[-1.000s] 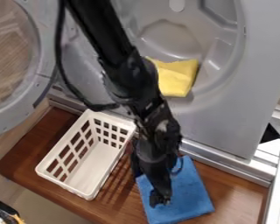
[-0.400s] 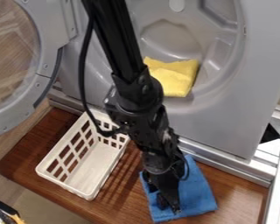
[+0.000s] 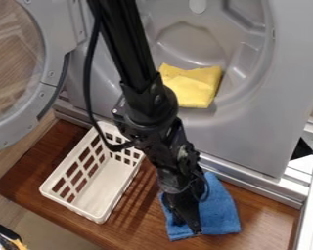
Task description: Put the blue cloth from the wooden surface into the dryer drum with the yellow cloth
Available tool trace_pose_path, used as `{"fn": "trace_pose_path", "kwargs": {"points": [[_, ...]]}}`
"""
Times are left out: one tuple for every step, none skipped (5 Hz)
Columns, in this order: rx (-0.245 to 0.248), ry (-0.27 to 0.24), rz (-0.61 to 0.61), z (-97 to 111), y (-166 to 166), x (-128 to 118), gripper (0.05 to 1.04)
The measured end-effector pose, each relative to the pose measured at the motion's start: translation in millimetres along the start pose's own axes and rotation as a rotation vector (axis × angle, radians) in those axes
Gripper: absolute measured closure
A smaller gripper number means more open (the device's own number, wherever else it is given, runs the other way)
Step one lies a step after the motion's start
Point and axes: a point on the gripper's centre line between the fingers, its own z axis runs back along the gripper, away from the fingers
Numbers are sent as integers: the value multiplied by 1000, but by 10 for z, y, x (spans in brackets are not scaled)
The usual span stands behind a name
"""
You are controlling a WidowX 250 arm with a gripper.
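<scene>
We take the clock face from the middle of the view, with twelve at its top edge. Nearest to us, at about half past seven in the corner, there is a black and yellow object, partly cut by the edge. Between five and six o'clock, the black gripper is pointing down at the left part of a blue cloth, which lies a little rumpled on the brown wooden board at five o'clock. The gripper is grasping this cloth.

At half past seven, nearer the middle, the white lattice basket stands on the same board. Behind the board, a metal rail runs towards four o'clock, along the base of a grey front-loading machine. At one o'clock, a folded yellow cloth lies in its round opening. The round door is open at ten o'clock. The black arm comes from twelve o'clock, with a cable on its left.
</scene>
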Motion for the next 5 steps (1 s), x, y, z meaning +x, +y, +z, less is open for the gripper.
{"fn": "trace_pose_path", "kwargs": {"points": [[20,4,-20,127,22,1,993],[59,-18,-46,396,101,102,993],[96,-42,-28,684,242,163,993],[171,-123,17,1075,500,263,993],[226,-206,52,1450,697,362,993]]}}
